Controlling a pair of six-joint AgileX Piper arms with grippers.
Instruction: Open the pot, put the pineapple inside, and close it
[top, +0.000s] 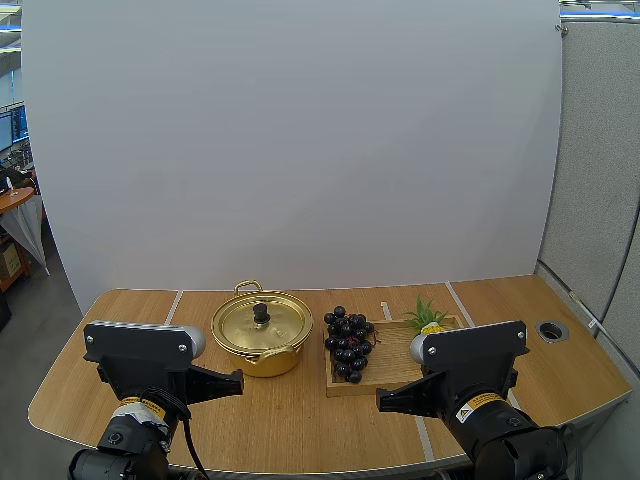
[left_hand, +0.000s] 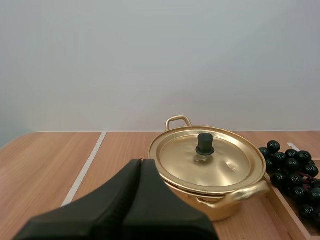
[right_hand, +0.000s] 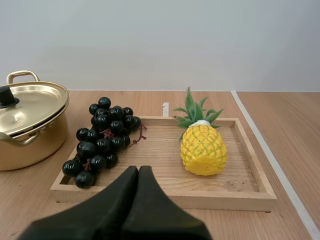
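the wooden table (top: 300, 420) carries everything. on its right half lies the wooden tray (right_hand: 250, 175), flat, with its long side running left to right. just left of the tray stands the gold pot (left_hand: 215, 207), upright, with one loop handle on its far side and one on its near side. the gold lid (left_hand: 220, 160) sits on the pot and covers it.

a bunch of black grapes (right_hand: 102, 140) lies at the tray's left end. some berries spill over the rim toward the pot, with a small gap between them and it. the pineapple (right_hand: 202, 148) stands in the right part of the tray, green crown uppermost, apart from the grapes and outside the pot.

the left gripper (left_hand: 141, 161) hangs over the near table in front of the pot. its fingers are pressed together into one dark wedge with nothing between them. the right gripper (right_hand: 138, 168) hangs in front of the tray, its tip aimed between grapes and pineapple, fingers likewise together and empty. a small black knob (left_hand: 204, 143) stands at the lid's centre.
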